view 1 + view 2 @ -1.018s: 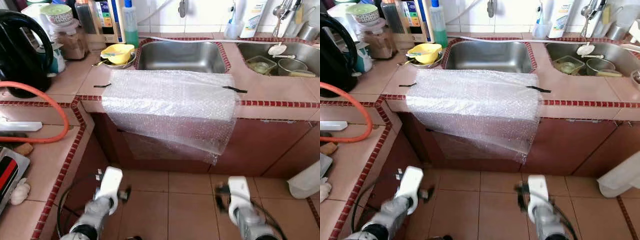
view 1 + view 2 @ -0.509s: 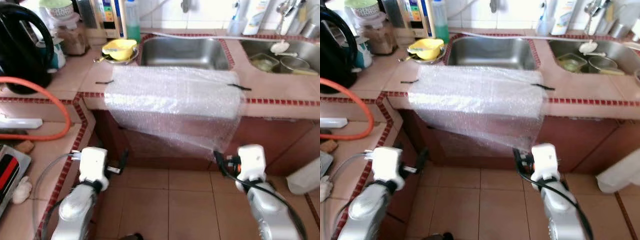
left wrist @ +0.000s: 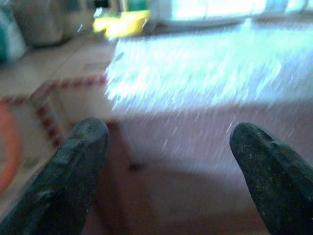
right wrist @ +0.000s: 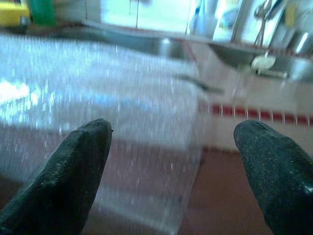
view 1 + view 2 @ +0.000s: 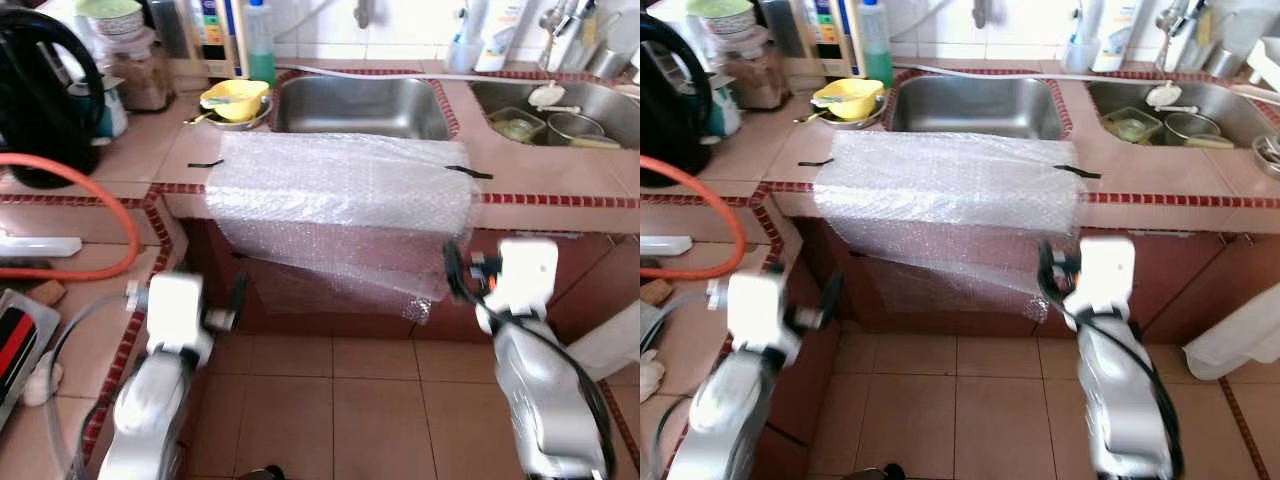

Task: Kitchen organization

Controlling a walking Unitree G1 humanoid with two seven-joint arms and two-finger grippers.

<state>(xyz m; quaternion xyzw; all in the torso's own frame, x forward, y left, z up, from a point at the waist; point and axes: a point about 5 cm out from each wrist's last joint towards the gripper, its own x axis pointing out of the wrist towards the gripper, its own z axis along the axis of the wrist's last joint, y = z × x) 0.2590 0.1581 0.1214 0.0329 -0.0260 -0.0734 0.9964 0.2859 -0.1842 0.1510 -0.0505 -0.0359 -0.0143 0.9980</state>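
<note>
The bubble wrap (image 5: 340, 200) lies taped over the front edge of the tabletop (image 5: 560, 185) just before the sink (image 5: 360, 105), its loose lower part hanging down the cabinet front toward the floor. Over the last second both arms have risen from low above the floor tiles to the height of that hanging flap: the right gripper (image 4: 173, 161) now sits just beside the sheet's lower right corner, the left gripper (image 3: 168, 161) faces its left side from a little farther off. In the wrist views each gripper has its fingers spread wide apart with nothing between them, and the wrap shows ahead of both. The sheet itself looks unmoved, its two black tape strips in place as before. This reads as an approach to take the wrap off or fold it, with no contact made yet; the hanging edge is probably the easiest place to pinch. A yellow bowl (image 5: 235, 100) stands left of the sink.
</note>
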